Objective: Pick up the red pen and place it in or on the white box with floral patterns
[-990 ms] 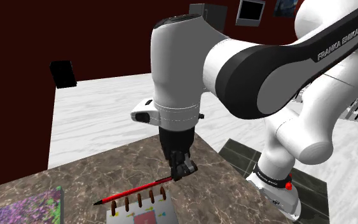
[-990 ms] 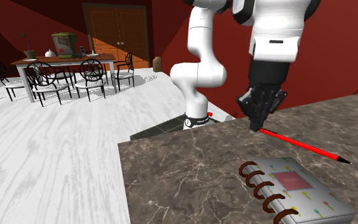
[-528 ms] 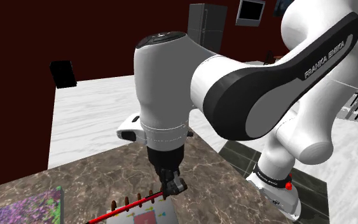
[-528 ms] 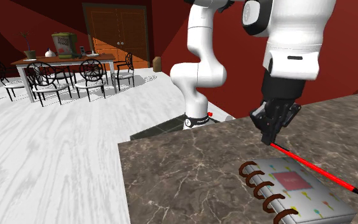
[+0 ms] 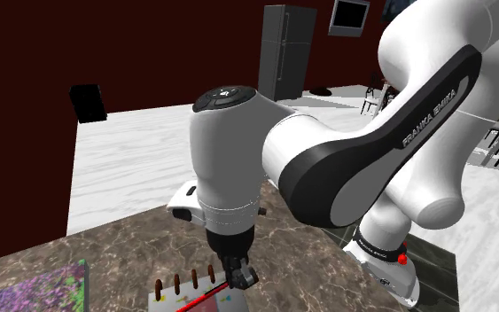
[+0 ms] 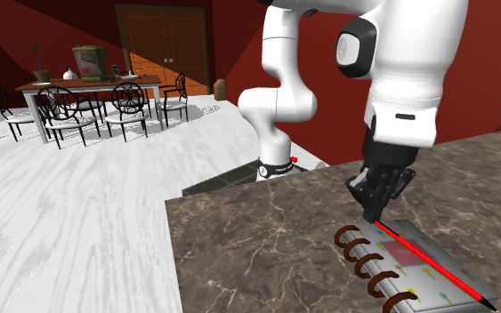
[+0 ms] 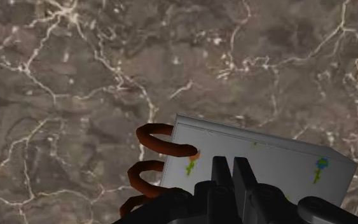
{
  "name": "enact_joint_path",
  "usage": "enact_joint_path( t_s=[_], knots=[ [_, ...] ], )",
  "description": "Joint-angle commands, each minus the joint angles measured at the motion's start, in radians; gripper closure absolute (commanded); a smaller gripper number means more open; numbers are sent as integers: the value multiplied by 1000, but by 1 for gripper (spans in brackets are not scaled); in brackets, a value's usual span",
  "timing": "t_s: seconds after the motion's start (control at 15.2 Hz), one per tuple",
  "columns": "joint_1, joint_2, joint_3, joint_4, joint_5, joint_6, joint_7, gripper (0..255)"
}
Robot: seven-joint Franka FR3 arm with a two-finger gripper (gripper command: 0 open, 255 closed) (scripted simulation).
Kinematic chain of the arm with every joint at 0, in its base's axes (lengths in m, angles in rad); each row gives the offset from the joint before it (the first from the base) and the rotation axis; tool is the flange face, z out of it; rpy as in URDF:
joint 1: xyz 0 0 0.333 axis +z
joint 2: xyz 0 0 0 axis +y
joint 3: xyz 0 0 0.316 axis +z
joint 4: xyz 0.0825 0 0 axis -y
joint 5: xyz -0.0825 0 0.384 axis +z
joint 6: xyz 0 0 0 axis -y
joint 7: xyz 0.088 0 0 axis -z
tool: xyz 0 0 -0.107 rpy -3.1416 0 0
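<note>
**Pen clamped, held low over the floral box**

Your gripper pointed straight down, its fingers pinched tight on one end of the red pen. The pen slanted low across the lid of the white box with floral patterns, just past its brown spiral rings; you could not tell whether it touched. The forearm stood upright over the marble counter, and the upper arm arched back toward its base. Far behind stood a dining table and a wooden door.

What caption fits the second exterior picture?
Black two-finger gripper holds a thin red pen over a white ring-bound box with floral patterns on a brown marbled counter.
</note>
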Motion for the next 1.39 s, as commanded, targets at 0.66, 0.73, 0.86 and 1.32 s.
enact_joint_path(
  t_s=[0.66, 0.73, 0.86, 1.32],
  knots=[
    [0, 17, 3, -16, -5, 32, 4, 0],
    [0, 17, 3, -16, -5, 32, 4, 0],
    [0, 17, 3, -16, -5, 32, 4, 0],
    [-2, -36, -11, 67, 6, -101, -8, 0]
  ],
)
